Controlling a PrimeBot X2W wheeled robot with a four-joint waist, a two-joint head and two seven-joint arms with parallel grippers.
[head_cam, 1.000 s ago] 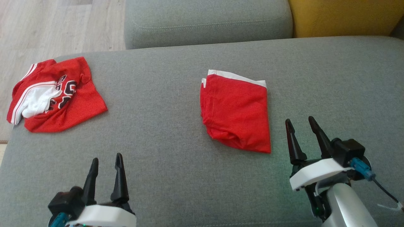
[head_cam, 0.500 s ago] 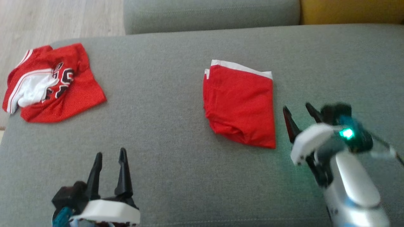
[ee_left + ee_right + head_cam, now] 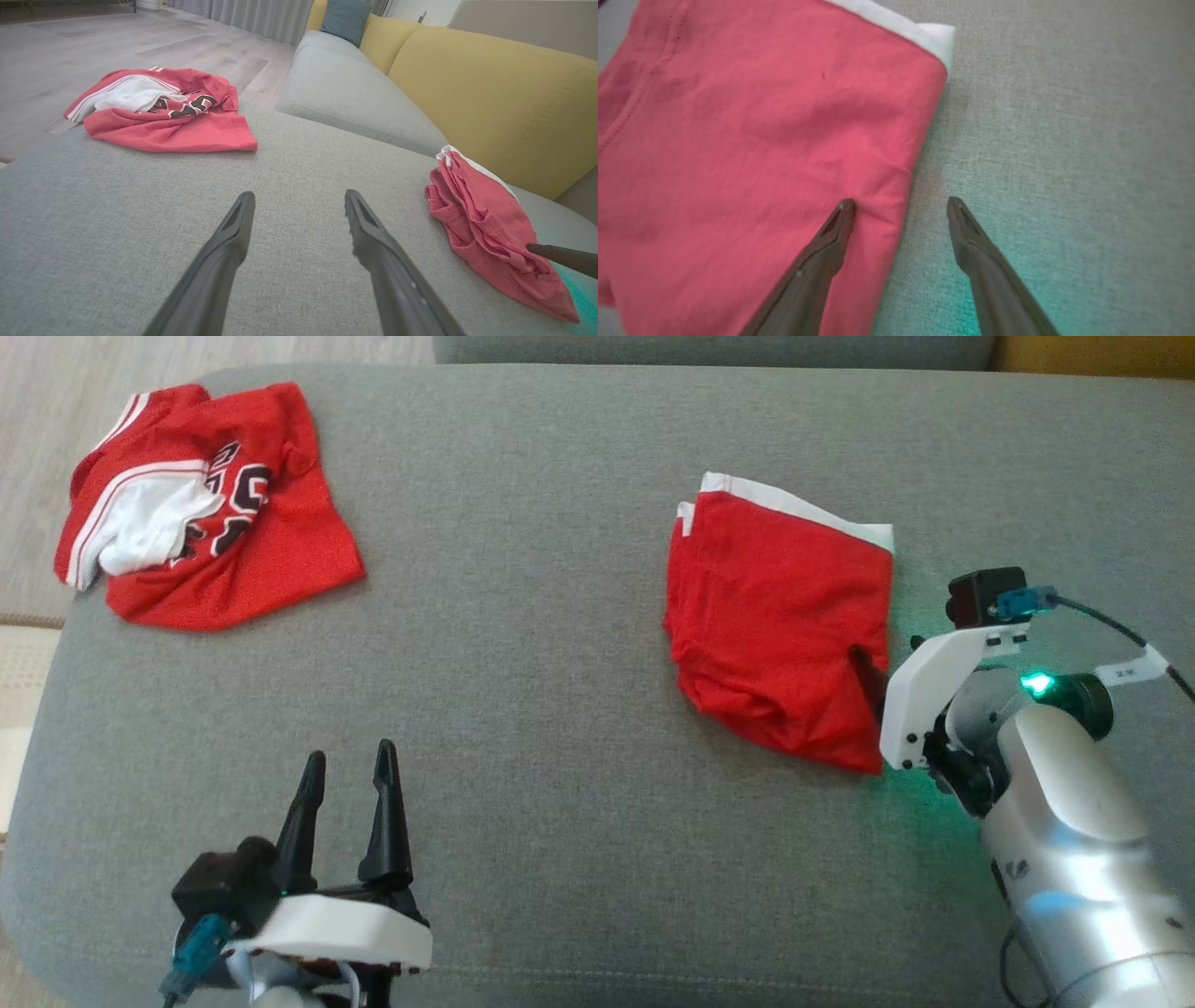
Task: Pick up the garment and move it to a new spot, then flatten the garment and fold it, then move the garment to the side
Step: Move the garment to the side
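Garment (image 3: 780,616) is straddled at its edge by right gripper (image 3: 901,201) (jaws wide).

- Head view: set high, facing steeply down on the grey cushion (image 3: 560,709), at mid distance. Takes in the jersey (image 3: 215,513) at far left and the folded garment (image 3: 775,616) at right.
- Left wrist view: set low, just above the cushion, facing along the left gripper (image 3: 299,196) toward the yellow backrest (image 3: 490,93). Shares jersey and garment with the head view.
- Right wrist view: very near, facing almost straight down past the right gripper (image 3: 901,200). Shares the garment's red right edge with the head view.
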